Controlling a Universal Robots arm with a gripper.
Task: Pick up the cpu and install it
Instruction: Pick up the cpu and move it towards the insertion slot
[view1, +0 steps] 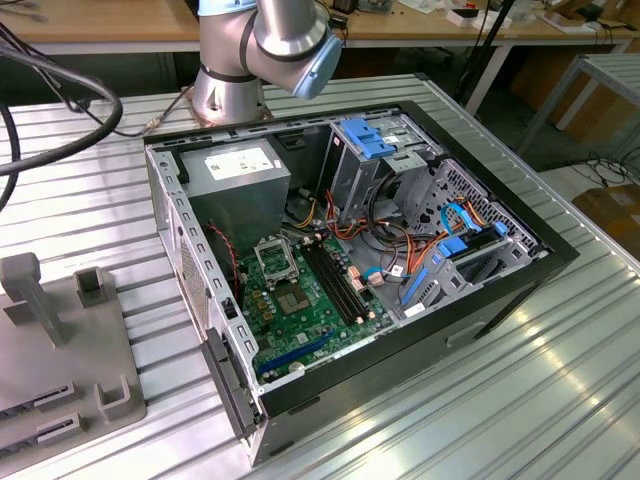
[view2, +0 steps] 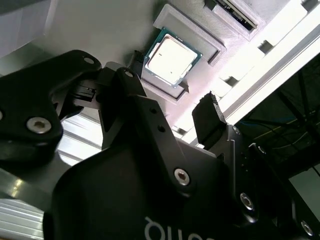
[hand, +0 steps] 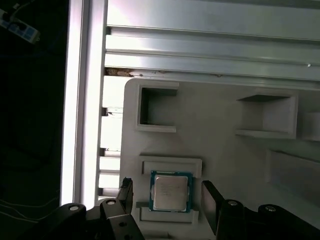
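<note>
Your ribbed metal table (view1: 520, 380) bore an open computer case (view1: 430, 332); the cpu (hand: 171, 191) lay in a grey tray (hand: 225, 150) between the wide-spread fingers (hand: 211, 202) of your gripper (hand: 168, 196).

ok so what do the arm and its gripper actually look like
The arm has rounded silver-grey metal joints with a pale blue cap. The gripper is matte black, built of angular linked plates with silver screw heads, white lettering on its body, and flat fingers with a ribbed edge.
</note>
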